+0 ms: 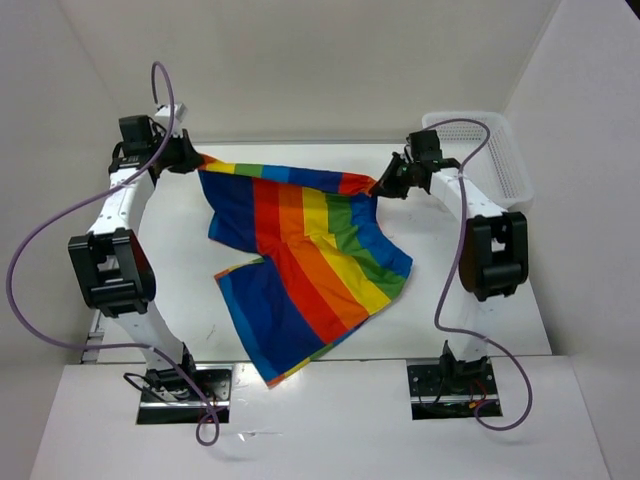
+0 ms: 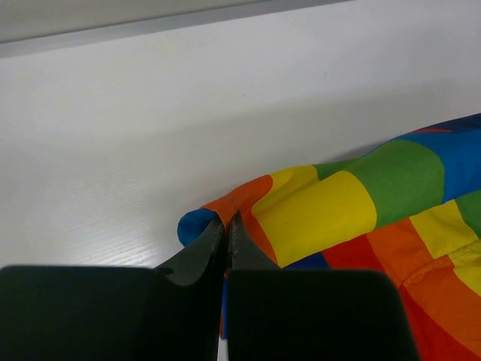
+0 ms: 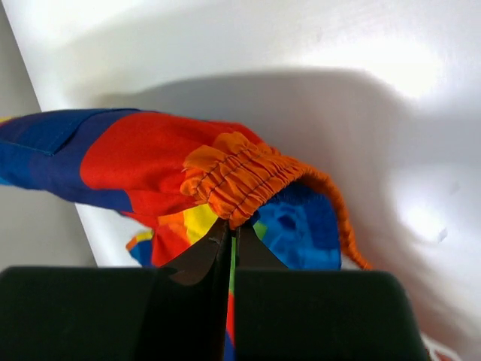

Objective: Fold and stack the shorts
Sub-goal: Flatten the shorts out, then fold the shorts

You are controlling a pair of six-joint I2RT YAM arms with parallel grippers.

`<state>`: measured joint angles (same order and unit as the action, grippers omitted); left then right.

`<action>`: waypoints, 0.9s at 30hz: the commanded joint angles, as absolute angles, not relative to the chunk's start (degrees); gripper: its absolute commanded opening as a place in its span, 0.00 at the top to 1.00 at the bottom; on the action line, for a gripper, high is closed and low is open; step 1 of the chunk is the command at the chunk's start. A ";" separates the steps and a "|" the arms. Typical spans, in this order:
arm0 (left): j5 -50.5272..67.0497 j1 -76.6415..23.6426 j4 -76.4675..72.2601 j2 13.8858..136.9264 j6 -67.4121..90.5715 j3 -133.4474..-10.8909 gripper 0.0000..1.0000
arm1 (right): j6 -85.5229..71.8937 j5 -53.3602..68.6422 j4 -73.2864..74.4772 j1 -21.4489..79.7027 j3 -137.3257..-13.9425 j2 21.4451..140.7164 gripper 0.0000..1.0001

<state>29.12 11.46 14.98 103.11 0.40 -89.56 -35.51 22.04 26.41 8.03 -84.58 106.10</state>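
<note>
At the near edge: your left arm base (image 1: 183, 386) and right arm base (image 1: 455, 384) sit bolted side by side, each trailing a purple cable (image 1: 30, 250).
Table (image 1: 180, 260): white, bare around the cloth on your left side.
Shorts (image 1: 310, 250): spread out in the middle of the table between your two arms, rainbow stripes up. The two legs point toward you, and the left leg's hem reaches nearly to the near edge. The waist end is on the far side.
Leg openings: the nearer leg lies flat; the one toward your right arm is rumpled and folded along its outer edge.
Waistband (image 3: 240, 177): pulled into a line between your two grippers, sagging a little in the middle. The right wrist view shows gathered orange elastic bunched just above the fingertips, with a shadow on the table beneath it.
Left gripper (image 1: 192, 157): at the far left corner of the waist, jaws pressed together on the fabric. From the left wrist you see the fingertips (image 2: 214, 244) pinching an orange and blue corner, well above the table.
Right gripper (image 1: 383, 186): at the far right corner of the waist, jaws likewise clamped on the cloth, with only a thin green sliver showing between them.
Basket (image 1: 500, 160): white mesh, at the far right of the table beyond your right arm, apart from the shorts.
</note>
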 commanded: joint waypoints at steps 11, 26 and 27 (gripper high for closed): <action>34.19 11.43 13.08 88.17 0.00 -77.18 1.00 | -32.96 25.49 24.43 6.68 -83.00 99.16 1.00; 37.97 10.28 18.55 65.04 0.00 -57.31 1.00 | -32.95 34.01 24.88 3.16 -63.46 80.16 1.00; 37.36 10.28 18.55 65.04 0.00 -57.30 1.00 | -33.48 35.06 24.00 3.16 -63.46 80.85 1.00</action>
